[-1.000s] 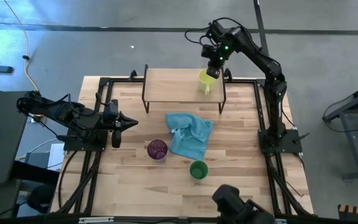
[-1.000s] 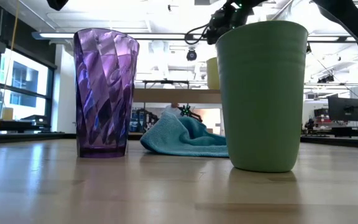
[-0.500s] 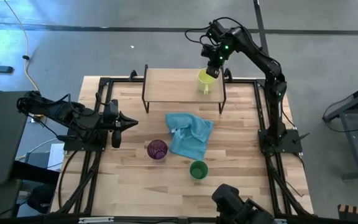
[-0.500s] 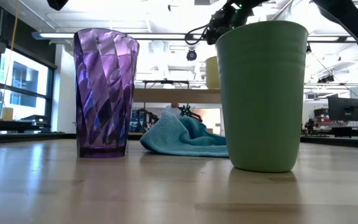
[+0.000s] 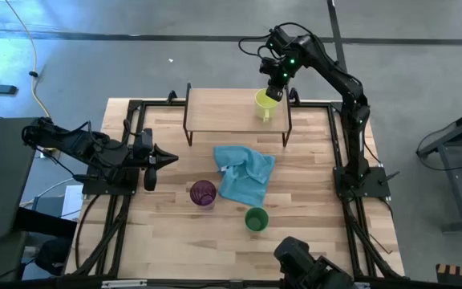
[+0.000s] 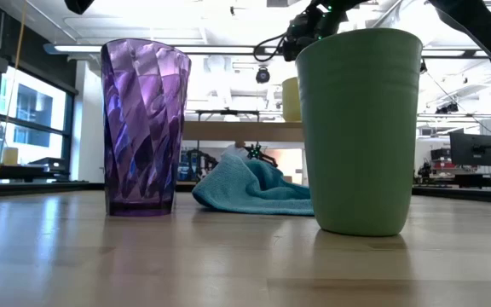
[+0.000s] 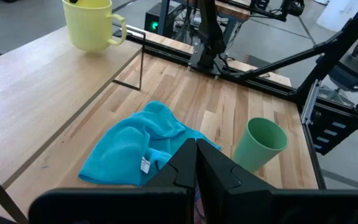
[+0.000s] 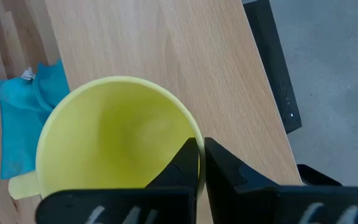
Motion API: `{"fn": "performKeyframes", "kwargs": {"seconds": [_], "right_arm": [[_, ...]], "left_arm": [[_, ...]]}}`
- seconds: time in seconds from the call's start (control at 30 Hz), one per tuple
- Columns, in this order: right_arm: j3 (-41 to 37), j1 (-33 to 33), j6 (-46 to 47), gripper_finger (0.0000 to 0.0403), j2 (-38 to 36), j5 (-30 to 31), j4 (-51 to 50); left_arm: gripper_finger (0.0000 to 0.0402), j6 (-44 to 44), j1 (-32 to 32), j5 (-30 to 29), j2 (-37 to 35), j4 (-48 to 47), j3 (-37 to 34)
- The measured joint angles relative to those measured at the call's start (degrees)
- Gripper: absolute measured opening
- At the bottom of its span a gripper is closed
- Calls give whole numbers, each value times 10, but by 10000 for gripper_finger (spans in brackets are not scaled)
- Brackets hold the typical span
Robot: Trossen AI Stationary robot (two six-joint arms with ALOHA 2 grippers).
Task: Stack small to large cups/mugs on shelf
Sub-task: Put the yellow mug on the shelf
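Three cups, one on the shelf so far.

High view: the mug sits upper centre-right on the shelf, near its right end. The right gripper is at the mug's far rim, fingers pressed together on the wall. The tumbler and green cup stand lower centre on the table, a cloth between them and the shelf. The left gripper rests mid-left, fingers pressed together, empty.

Low view: tumbler left, green cup right, both upright. Likely light, rigid plastic with smooth walls that could slip; a rim pinch suits each.

Left wrist view: the cloth lies crumpled, soft, just beside the green cup; it may snag a low approach.

Right wrist view: fingers clamp the mug wall, one inside; handle at lower left.
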Motion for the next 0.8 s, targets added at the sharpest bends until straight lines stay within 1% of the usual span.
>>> {"fn": "performKeyframes", "kwargs": {"seconds": [0.8], "right_arm": [[0,-10,-11,0,0,-4,5]], "left_arm": [[1,-1,0,0,0,0,0]]}}
